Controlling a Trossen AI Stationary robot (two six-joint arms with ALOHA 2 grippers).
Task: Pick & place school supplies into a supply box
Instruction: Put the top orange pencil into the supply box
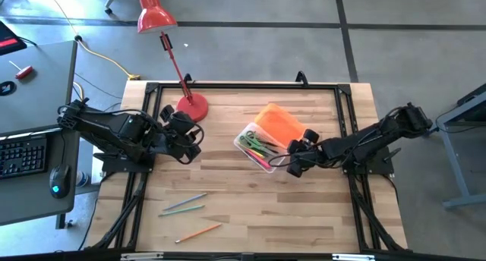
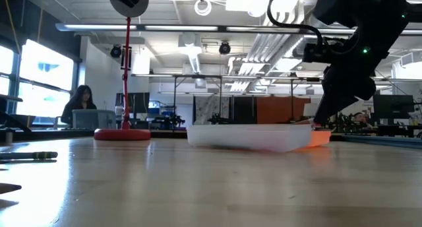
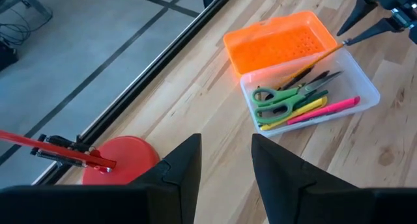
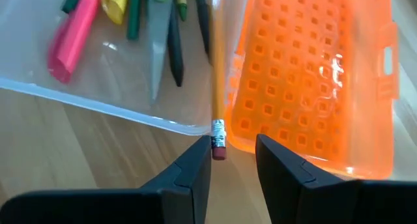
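Note:
The supply box point(image 1: 257, 149) is a clear box on the table's middle, and its orange gridded lid point(image 1: 279, 123) lies open on the far side. Inside are green-handled scissors point(image 3: 280, 97), a pink marker point(image 3: 326, 110), a yellow pen and dark pens. An orange pencil point(image 3: 313, 61) slants over the box's rim, its tip inside. Its eraser end point(image 4: 218, 149) sticks out between the fingers of my right gripper point(image 4: 233, 160), which is open. Three pencils point(image 1: 184, 206) lie on the near left of the table. My left gripper point(image 3: 225, 162) hangs open near the lamp base. My right gripper comes slanting down from the table's right, its fingers on either side of the pencil's eraser end point(image 4: 219, 151). The eraser lies close beside one finger point(image 4: 195, 165); whether it touches that finger I cannot tell. The pencil leans on the box's clear rim point(image 4: 195, 127).
A red desk lamp stands at the back left, with its round base point(image 1: 191, 108) on the table and its stem leaning back and slightly left. A black frame point(image 1: 243, 85) runs along the table's edges. A desk with a keyboard point(image 1: 23, 155) stands to the left.

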